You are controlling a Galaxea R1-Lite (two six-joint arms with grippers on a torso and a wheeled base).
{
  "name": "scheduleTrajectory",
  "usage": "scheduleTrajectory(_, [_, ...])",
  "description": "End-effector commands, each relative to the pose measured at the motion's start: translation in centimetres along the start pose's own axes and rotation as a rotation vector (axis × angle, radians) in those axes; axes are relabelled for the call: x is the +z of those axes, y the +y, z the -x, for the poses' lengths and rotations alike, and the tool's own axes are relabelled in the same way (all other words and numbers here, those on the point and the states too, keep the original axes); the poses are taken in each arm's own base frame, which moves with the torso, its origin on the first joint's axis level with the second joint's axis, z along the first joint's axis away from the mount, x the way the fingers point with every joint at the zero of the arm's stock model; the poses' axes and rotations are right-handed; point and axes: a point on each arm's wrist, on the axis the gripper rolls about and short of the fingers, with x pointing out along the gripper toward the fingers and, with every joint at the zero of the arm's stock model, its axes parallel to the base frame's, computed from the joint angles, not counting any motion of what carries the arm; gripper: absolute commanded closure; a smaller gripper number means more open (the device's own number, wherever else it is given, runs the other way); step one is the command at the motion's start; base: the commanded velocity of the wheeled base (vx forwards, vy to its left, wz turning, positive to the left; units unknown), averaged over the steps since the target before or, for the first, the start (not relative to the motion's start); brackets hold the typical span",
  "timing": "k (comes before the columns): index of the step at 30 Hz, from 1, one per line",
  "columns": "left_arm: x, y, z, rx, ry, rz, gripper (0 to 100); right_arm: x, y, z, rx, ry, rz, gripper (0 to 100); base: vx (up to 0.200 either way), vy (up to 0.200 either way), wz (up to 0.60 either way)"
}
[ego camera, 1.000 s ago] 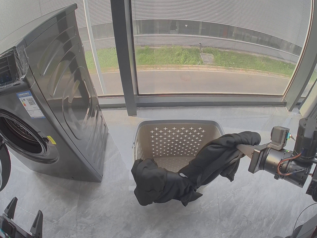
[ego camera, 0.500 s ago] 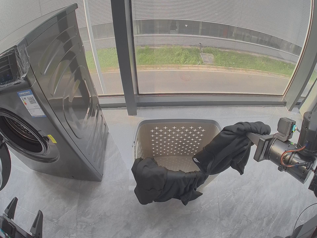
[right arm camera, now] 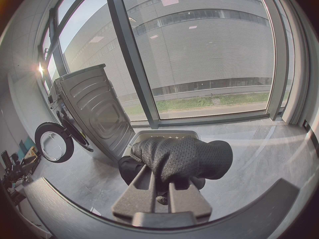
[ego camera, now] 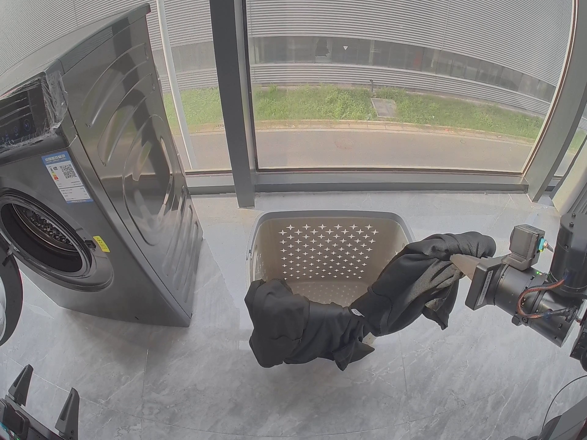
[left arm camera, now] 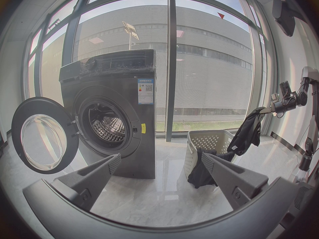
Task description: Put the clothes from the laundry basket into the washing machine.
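A black garment point(ego camera: 403, 276) stretches from my right gripper point(ego camera: 457, 263) down across the white laundry basket point(ego camera: 330, 216). Its lower end hangs bunched over the basket's near rim. The right gripper is shut on the garment's upper end point(right arm camera: 179, 156), held above the basket's right side; from the left wrist it shows far off point(left arm camera: 265, 110). The grey washing machine point(ego camera: 122, 154) stands left of the basket with its round door point(left arm camera: 43, 135) swung open and the drum point(left arm camera: 106, 123) exposed. My left gripper point(left arm camera: 160, 156) is open and holds nothing, low at the near left point(ego camera: 49, 383).
A tall glass window wall with a dark pillar point(ego camera: 235, 93) runs behind the basket and the machine. Bare marble floor point(ego camera: 183, 368) lies between the left gripper, the machine and the basket. The open door point(ego camera: 7, 300) juts out at the far left.
The right gripper has drawn the garment's upper end slightly up and to the right, with the cloth still hanging over the basket's near rim. The head view has shifted a little. The left gripper has moved a little.
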Motion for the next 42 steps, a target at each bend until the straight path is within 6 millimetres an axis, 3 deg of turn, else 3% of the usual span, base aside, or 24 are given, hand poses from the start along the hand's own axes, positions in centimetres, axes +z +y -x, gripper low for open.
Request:
scheduleTrajectory(1, [-0.4,0.0,0.0,0.000,-0.003,0.002,0,0.0,0.0,0.0,0.002,0.001,0.000,100,0.000,0.200,0.00])
scheduleTrajectory(42, [-0.5,0.0,0.0,0.000,-0.002,0.003,0,0.3,2.2,1.0,0.151,-0.053,0.000,100,0.000,0.200,0.00])
